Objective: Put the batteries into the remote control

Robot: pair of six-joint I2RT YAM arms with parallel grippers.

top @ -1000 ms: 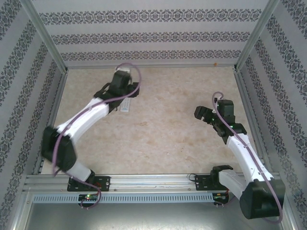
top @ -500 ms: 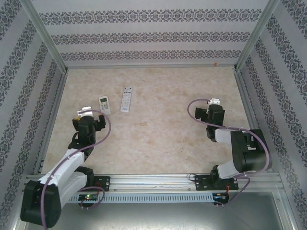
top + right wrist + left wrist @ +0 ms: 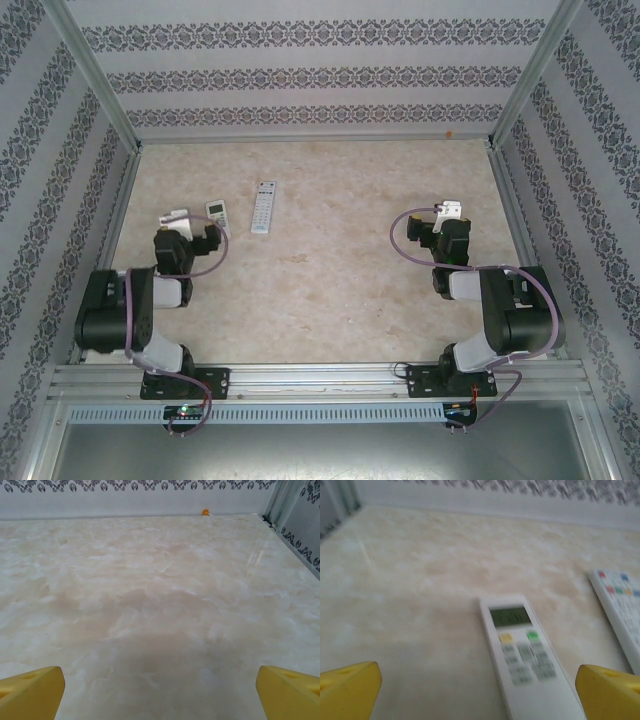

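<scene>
One small remote — close-up, greenish display

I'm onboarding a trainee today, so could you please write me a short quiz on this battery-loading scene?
1. True or false: the left gripper is shut on the small display remote.
2. In the top view, the long remote lies: A) right of the small display remote; B) left of it; C) on top of it.
3. Fill in: the right gripper is ___ above the table.
Key: 1 false, it is open and holds nothing; 2 A; 3 open.
</scene>
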